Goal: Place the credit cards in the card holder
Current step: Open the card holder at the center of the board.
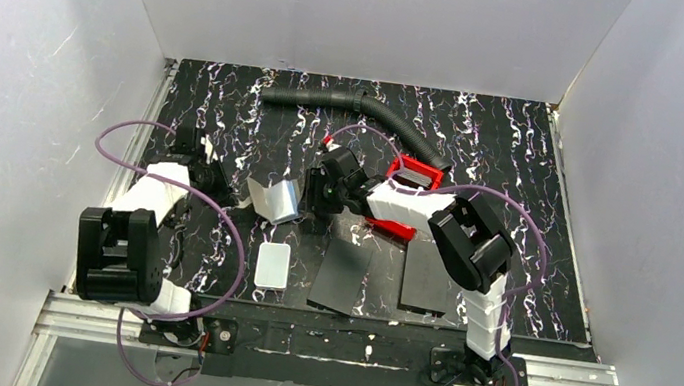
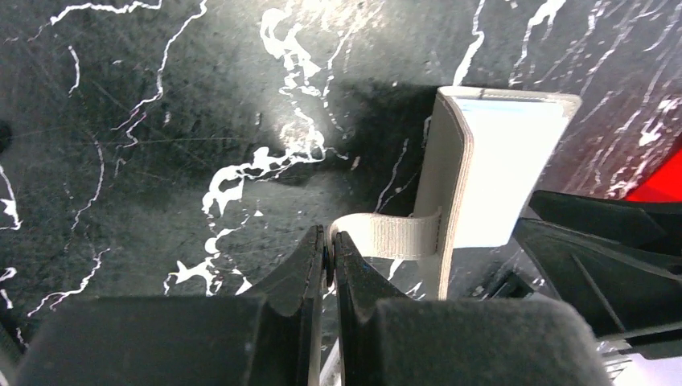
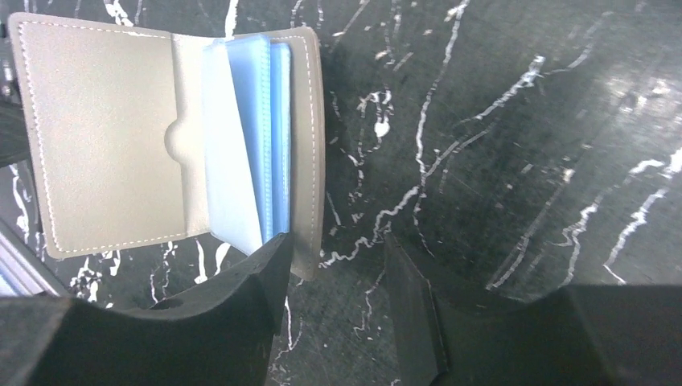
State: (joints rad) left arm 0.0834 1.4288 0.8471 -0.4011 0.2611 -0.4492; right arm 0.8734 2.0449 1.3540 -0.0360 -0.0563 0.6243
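Two arms at one holder (image 1: pixel 274 200) | holder is spread open on desk (image 1: pixel 526 148), its tab (image 2: pixel 394 236) pinched in shut left jaws | right jaws half open, empty, just beside its cover (image 3: pixel 104 137) | cards (image 1: pixel 417 172) are seen in tray (image 1: pixel 393 229) | light, floppy, slick sleeves (image 3: pixel 257 121): stiff cover judged best hold

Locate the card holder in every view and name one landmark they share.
Top external: card holder just left of centre.
Left wrist: right of centre, its tab in the shut left pincer.
Right wrist: upper left, spread open.
Shared landmark: black white-veined tabletop.
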